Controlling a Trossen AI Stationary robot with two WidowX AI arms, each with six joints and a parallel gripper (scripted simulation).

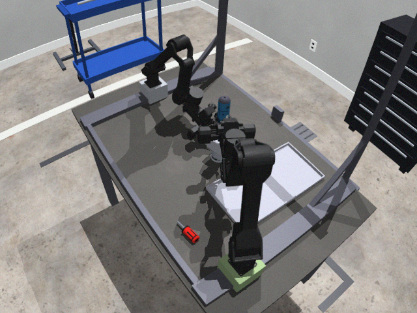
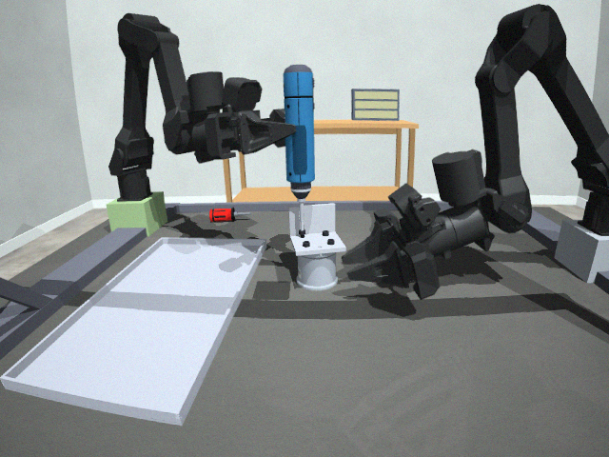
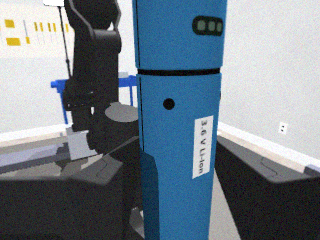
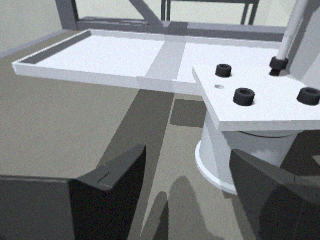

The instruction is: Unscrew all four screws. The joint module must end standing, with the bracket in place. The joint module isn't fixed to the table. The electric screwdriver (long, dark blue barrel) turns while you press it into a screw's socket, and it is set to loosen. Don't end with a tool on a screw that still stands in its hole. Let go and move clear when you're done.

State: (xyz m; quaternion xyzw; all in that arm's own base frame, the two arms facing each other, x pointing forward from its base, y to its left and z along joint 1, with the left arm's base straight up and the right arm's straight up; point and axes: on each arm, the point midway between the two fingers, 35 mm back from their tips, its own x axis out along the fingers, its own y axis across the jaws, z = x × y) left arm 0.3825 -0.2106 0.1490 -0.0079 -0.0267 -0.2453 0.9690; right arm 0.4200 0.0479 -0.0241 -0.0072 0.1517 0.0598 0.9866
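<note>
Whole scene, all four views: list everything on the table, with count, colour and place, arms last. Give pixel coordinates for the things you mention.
Electric screwdriver (image 1: pixel 223 109) (image 2: pixel 299 142) (image 3: pixel 180 150): one, blue barrel, upright, bit at a screw
Socket screws (image 2: pixel 330 241) (image 4: pixel 244 96): four, black, on the bracket
L-shaped bracket (image 2: pixel 320 248) (image 4: pixel 260 112): one, white, atop the joint module
Cylindrical joint module (image 2: pixel 317 271) (image 4: pixel 215 140): one, pale grey, standing
Hand screwdriver (image 1: pixel 191 234) (image 2: pixel 222 214): one, red handle, lying
Shallow rectangular tray (image 1: pixel 287 144) (image 2: pixel 98 378) (image 4: pixel 110 77): one, white, beside the module
Arms: two, black; left gripper on the barrel, right gripper (image 2: pixel 343 267) (image 4: pixel 187 152) by the module
</note>
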